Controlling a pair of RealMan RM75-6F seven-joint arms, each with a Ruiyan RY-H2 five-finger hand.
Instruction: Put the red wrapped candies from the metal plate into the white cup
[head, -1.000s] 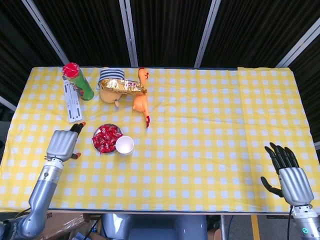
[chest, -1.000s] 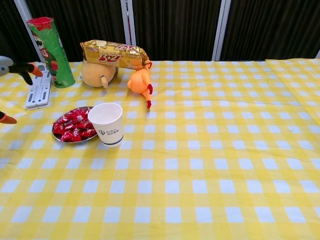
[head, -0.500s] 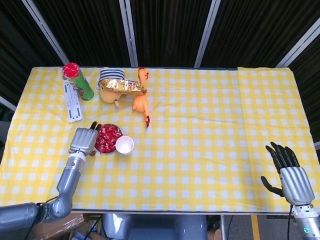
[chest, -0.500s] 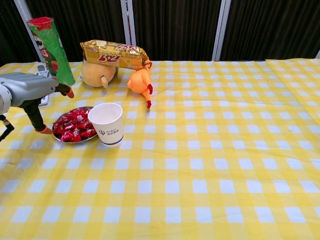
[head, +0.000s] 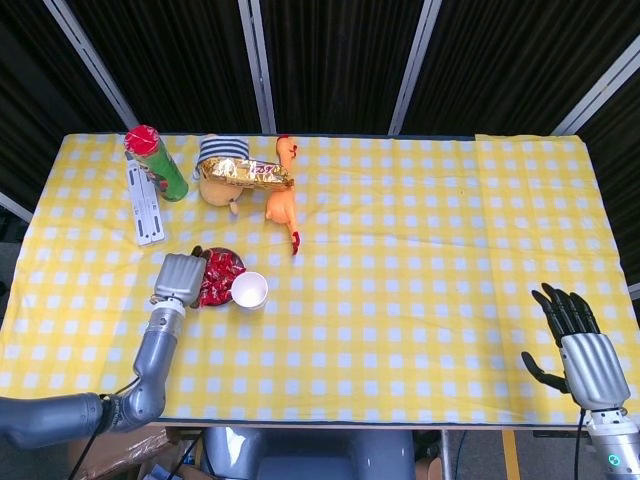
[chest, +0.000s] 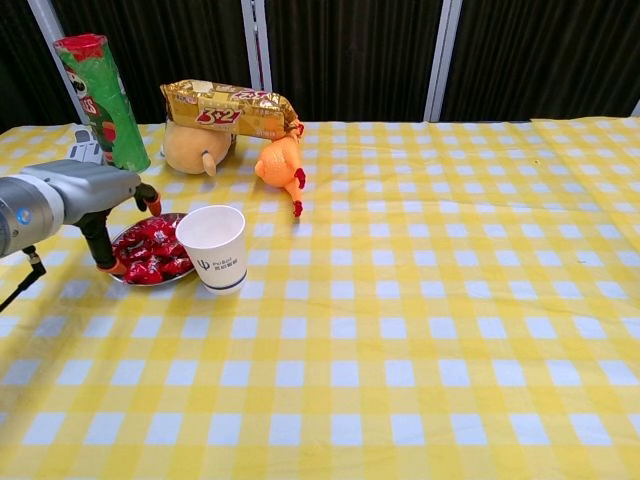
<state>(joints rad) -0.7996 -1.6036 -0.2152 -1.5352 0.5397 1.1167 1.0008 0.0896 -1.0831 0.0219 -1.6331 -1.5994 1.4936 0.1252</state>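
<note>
A metal plate (head: 222, 297) (chest: 150, 281) heaped with red wrapped candies (head: 217, 277) (chest: 153, 248) lies on the left part of the yellow checked cloth. A white cup (head: 249, 290) (chest: 217, 246) stands upright right beside the plate, touching its right rim. My left hand (head: 179, 278) (chest: 90, 196) hovers over the plate's left edge with fingers spread and pointing down; nothing is in it. One fingertip (chest: 105, 266) reaches the plate's left rim. My right hand (head: 577, 350) hovers open over the table's near right corner, seen only in the head view.
Behind the plate stand a green chip can (head: 157, 163) (chest: 102, 100), a white flat remote-like bar (head: 145, 205), a plush toy with a gold snack bag (head: 245, 173) (chest: 228, 107) on it, and an orange rubber chicken (head: 283, 205) (chest: 281, 165).
My left hand has swung rightward from the table's left edge to above the plate's left rim. The right hand stays put. Plate, candies and cup have not moved.
</note>
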